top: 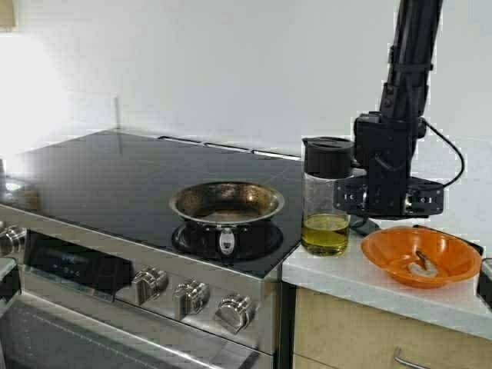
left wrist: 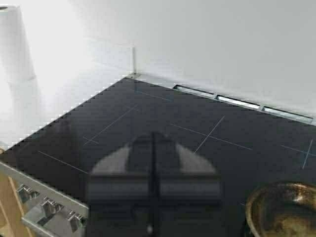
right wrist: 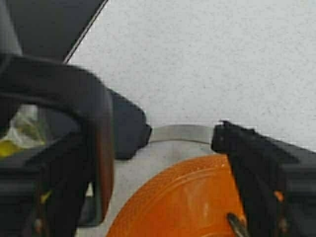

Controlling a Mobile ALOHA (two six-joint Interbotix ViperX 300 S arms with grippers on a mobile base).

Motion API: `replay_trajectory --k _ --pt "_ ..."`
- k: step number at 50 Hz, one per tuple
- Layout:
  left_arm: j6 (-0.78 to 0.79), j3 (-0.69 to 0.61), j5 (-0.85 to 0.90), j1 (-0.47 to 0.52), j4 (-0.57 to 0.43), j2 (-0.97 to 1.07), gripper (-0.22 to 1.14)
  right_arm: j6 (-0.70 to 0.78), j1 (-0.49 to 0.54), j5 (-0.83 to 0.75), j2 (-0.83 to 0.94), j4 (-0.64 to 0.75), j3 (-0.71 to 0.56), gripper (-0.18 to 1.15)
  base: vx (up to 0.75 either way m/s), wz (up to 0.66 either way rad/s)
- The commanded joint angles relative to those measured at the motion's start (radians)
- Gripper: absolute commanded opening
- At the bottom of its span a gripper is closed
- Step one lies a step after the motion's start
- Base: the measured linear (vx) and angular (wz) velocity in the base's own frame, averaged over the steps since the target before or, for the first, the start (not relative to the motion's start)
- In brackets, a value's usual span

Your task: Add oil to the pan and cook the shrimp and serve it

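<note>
The steel pan [top: 227, 201] sits on the front right burner of the black cooktop, browned inside, handle toward me. It also shows in the left wrist view [left wrist: 284, 210]. The glass jug [top: 327, 196] with yellow-green oil [top: 325, 233] stands on the counter next to the stove. My right gripper [top: 388, 201] is open just right of the jug. In the right wrist view this gripper [right wrist: 181, 133] stands open with the jug's black handle [right wrist: 96, 148] close beside one finger. The shrimp [top: 421, 267] lies in the orange bowl [top: 384, 250]. My left gripper [left wrist: 153, 140] is shut and empty over the cooktop.
The stove's knobs [top: 190, 294] line its front panel. The white wall stands close behind the cooktop and counter. A paper towel roll [left wrist: 15, 44] stands left of the stove. The orange bowl [right wrist: 187, 202] lies right under my right gripper.
</note>
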Motion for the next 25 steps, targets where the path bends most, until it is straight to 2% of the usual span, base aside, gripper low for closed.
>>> replay_trajectory --k 1,25 --pt "-0.002 -0.008 -0.005 0.0 -0.002 0.005 0.02 -0.003 0.002 -0.008 -0.017 0.021 -0.008 1.02 0.0 0.0" --pt "0.0 -0.005 -0.003 0.0 -0.002 0.005 0.02 -0.032 0.0 -0.008 0.003 0.052 -0.021 1.02 0.0 0.01"
